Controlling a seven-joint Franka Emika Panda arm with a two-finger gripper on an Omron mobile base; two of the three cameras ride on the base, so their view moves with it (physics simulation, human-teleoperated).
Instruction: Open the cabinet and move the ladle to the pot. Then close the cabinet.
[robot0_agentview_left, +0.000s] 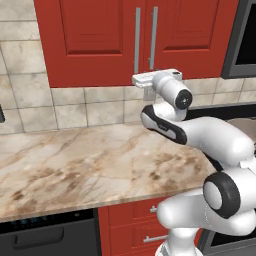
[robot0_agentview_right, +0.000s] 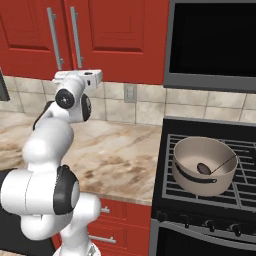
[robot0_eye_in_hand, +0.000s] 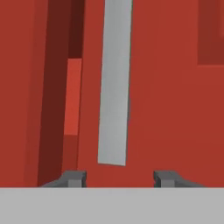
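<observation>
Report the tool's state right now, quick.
Tool: open, holding nothing, its two tips apart on either side of the lower end of the cabinet door's silver handle, not clamped on it.

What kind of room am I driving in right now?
A home kitchen, rendered in simulation: red wall cabinet over a marble counter with tiled backsplash, and a gas stove carrying a pot with the ladle in it.
</observation>
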